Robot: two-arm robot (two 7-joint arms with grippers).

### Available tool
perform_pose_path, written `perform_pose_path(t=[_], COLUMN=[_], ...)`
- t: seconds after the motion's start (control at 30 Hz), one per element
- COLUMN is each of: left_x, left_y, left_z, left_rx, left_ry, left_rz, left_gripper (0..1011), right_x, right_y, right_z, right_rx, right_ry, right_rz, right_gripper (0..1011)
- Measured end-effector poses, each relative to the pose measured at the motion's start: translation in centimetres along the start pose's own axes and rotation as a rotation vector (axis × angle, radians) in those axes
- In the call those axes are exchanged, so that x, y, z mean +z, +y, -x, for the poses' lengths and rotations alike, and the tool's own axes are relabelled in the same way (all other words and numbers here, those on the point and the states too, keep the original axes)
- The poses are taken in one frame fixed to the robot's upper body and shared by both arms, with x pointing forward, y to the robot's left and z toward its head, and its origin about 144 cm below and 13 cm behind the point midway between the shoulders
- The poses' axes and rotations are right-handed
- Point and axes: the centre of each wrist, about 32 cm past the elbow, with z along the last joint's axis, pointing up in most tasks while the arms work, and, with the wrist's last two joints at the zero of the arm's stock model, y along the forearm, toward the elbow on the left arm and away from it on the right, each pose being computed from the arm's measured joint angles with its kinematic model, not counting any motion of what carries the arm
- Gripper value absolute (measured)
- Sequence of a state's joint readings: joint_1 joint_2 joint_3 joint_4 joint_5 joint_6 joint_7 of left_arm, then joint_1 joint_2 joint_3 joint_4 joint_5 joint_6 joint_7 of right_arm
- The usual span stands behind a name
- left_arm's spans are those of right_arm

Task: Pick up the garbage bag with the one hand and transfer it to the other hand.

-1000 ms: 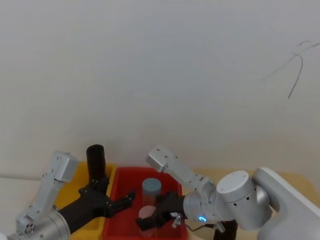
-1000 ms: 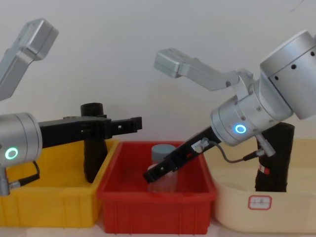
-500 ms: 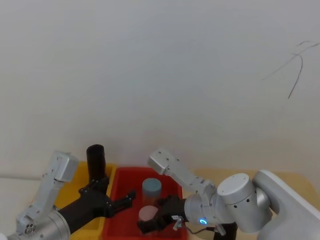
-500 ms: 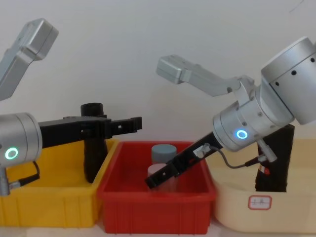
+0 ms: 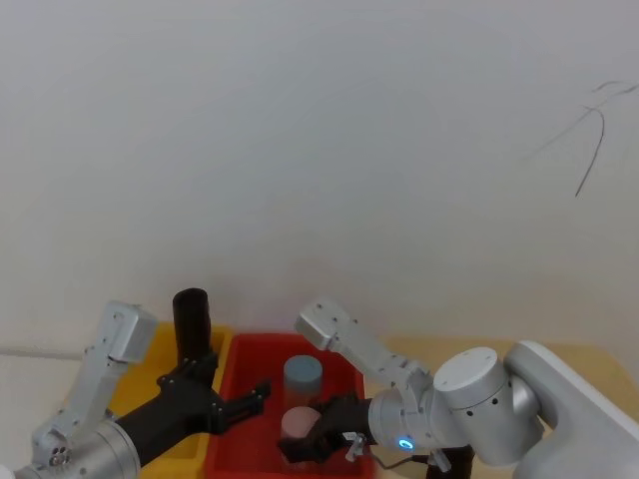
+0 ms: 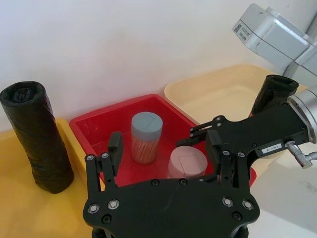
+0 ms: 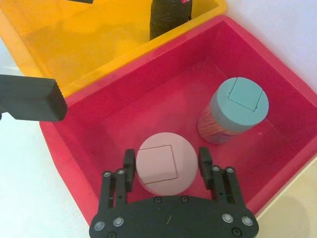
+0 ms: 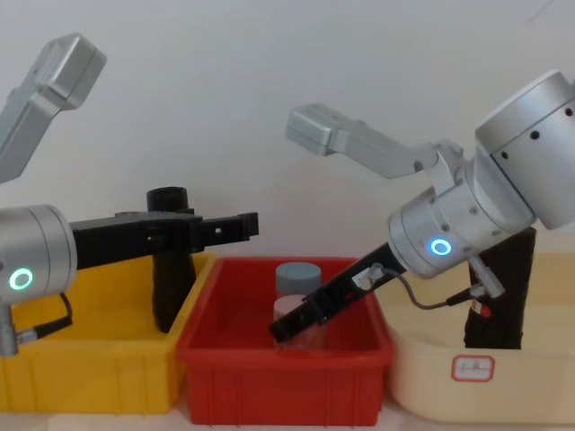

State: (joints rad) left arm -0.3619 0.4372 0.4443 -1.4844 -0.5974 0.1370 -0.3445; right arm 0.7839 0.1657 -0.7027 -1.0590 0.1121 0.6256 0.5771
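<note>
Well, I see garbage bag [image 8: 499, 287] standing upright in cream bin [image 8: 485, 382], behind right gripper [image 7: 166, 163]. Looks glossy, likely slippery but squashy and light; grab mid-body. Right jaws open around pink-lidded jar [image 7: 162, 166] in red bin [image 7: 277, 168]. Left gripper [image 6: 163, 151] jaws open, above red bin, well apart from bag.

A robot test bench in a lab, by the look of it: a bare white wall [image 8: 269, 72] runs across from ten to two o'clock, and three plastic sorting bins stand side by side, yellow [image 8: 81, 377], red [image 8: 278, 382] and cream [image 8: 503, 395] with a paper label [image 8: 473, 367].
</note>
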Motion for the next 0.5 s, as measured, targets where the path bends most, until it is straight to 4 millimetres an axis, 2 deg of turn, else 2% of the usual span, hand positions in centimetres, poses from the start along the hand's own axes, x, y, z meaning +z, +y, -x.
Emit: perform_pose_path(t=[0.1, 0.17, 0.5], left_x=[0.00, 0.00, 0.00], left_y=[0.00, 0.00, 0.00], left_z=[0.00, 0.00, 0.00], left_rx=[0.000, 0.000, 0.000], left_ry=[0.000, 0.000, 0.000], left_rz=[0.000, 0.000, 0.000], left_gripper=[1001, 1001, 1002], right_x=[-0.02, -0.01, -0.03], right_y=[0.01, 0.01, 0.03], right_z=[0.00, 0.00, 0.00], right_rx=[0.000, 0.001, 0.002], right_ry=[0.001, 0.001, 0.003], right_rz=[0.000, 0.000, 0.000], right_gripper=[697, 675, 670])
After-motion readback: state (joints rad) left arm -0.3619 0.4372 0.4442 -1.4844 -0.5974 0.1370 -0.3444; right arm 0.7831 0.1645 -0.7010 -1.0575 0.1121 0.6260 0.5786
